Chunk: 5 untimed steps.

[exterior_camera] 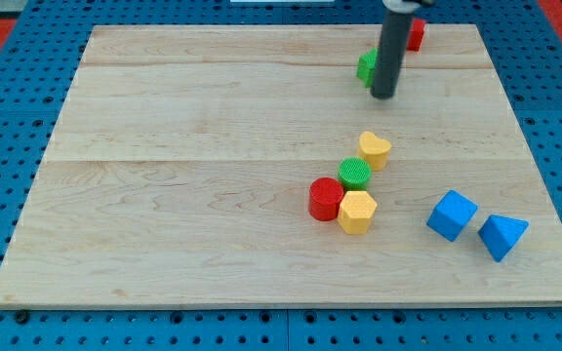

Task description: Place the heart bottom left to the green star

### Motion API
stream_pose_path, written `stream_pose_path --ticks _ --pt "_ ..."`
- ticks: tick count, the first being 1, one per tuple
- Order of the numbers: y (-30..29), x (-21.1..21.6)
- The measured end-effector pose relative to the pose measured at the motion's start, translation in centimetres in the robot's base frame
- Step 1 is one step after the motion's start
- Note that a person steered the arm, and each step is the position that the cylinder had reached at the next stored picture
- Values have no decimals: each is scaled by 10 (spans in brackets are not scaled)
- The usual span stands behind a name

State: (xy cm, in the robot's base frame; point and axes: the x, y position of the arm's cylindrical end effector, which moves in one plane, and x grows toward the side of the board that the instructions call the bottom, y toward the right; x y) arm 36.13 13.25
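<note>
The yellow heart (375,149) lies right of the board's middle. The green star (367,66) is near the view's top, partly hidden behind my rod. My tip (383,96) rests on the board just to the lower right of the green star and well above the yellow heart. The heart lies below the star, slightly to its right.
A green cylinder (355,174), a red cylinder (326,199) and a yellow hexagon (357,212) cluster just below-left of the heart. A blue cube (452,215) and a blue triangular block (501,235) sit at the lower right. A red block (415,35) lies at the top behind the rod.
</note>
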Motion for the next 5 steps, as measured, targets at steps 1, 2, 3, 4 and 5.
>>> stream_pose_path --ticks 1,2,3,4,5 --pt "20 68" --pt "-38 87" --pt "-114 86" --pt "-130 82" --pt "-147 67"
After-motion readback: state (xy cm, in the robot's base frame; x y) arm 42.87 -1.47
